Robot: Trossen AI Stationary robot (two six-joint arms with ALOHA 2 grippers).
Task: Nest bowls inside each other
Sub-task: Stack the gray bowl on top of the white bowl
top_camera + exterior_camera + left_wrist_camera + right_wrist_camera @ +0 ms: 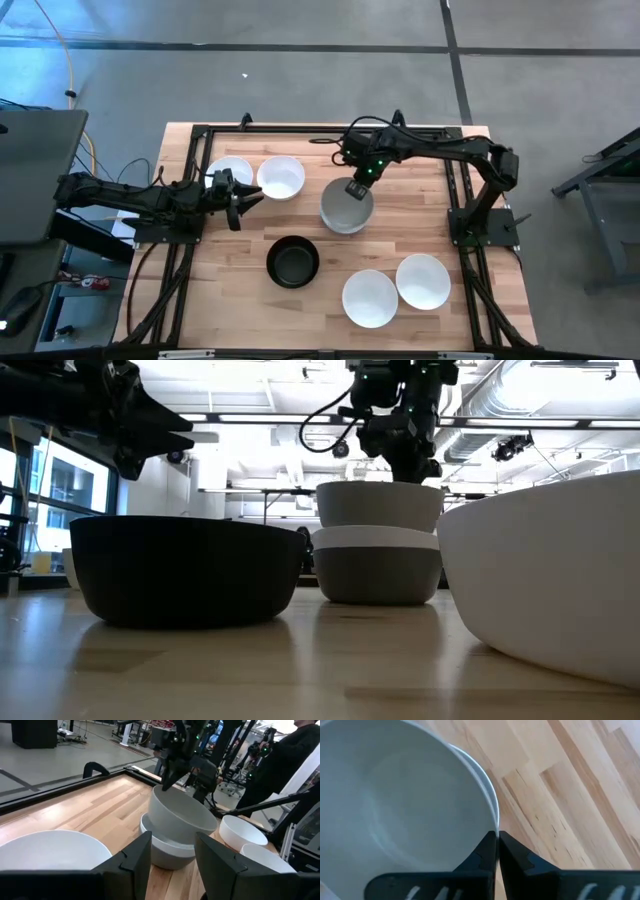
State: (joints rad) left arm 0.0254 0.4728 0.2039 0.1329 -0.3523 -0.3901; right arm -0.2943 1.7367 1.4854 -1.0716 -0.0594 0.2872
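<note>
A light grey bowl [345, 208] sits tilted in the top of a stack near the table's middle, with my right gripper [357, 188] shut on its rim. Below it the low view shows a white bowl's rim [375, 537] inside a darker grey bowl [375, 575]. A black bowl [293, 261] stands on the table nearer the front. Two white bowls [281, 177] [230, 172] stand at the far left, and two more [371, 297] [422, 280] at the near right. My left gripper [243, 197] hovers open beside the far-left bowls, holding nothing. My right gripper pinches the light grey bowl's far rim [495, 822], one finger [480, 855] inside the bowl and one [520, 857] outside. The fingers come steeply from above. The bowl hangs tilted, its bottom [172, 837] down inside the stack; whether it rests there, I cannot tell.
A black frame rail [320, 128] runs along the table's far edge and down both sides. Bare wood lies between the black bowl and the left arm [130, 197]. A person [295, 750] stands beyond the table's right side.
</note>
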